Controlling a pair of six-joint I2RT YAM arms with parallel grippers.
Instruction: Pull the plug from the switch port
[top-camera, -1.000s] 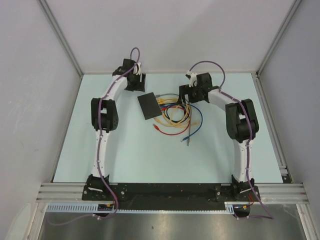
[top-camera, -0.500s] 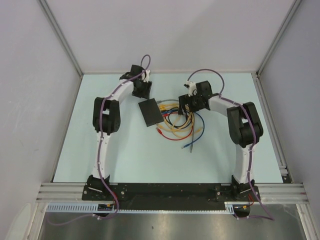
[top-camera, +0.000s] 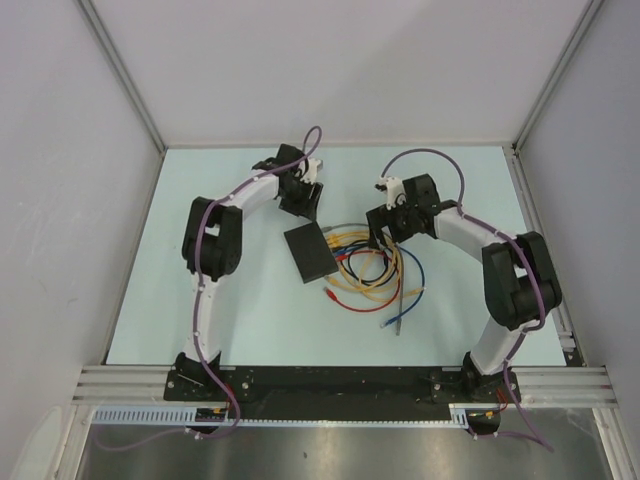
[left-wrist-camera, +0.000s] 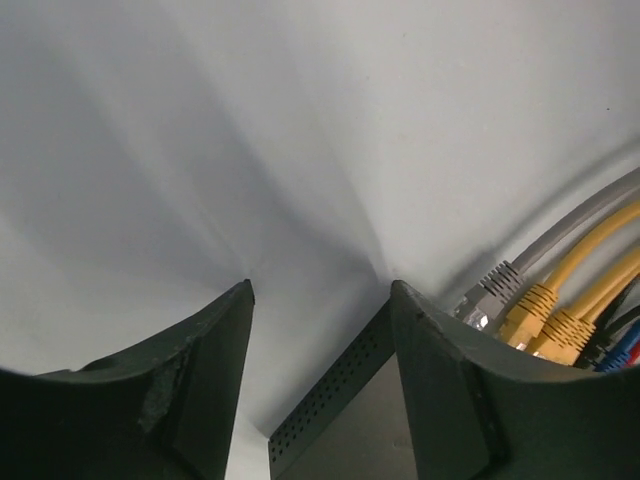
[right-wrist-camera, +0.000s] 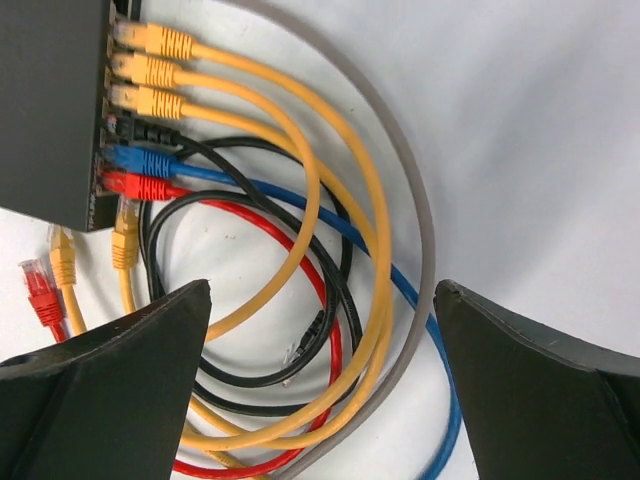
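The switch is a flat matte-black box lying mid-table, with its socket edge facing right. Several plugs sit in that edge: three yellow, a black, a blue and a red. My left gripper is open just beyond the switch's far end. In the left wrist view it stands over the switch's perforated corner, with grey and yellow plugs to the right. My right gripper is open over the cable loops, to the right of the plugs, holding nothing.
Coiled yellow, red, black, blue and grey cables spread to the right of the switch and toward the near side. Loose red and yellow plug ends lie beside it. White walls with metal posts enclose the pale table.
Both grippers have moved nearer, the left one also to the right, closing on the switch. The switch and cable bundle have shifted toward the near side.
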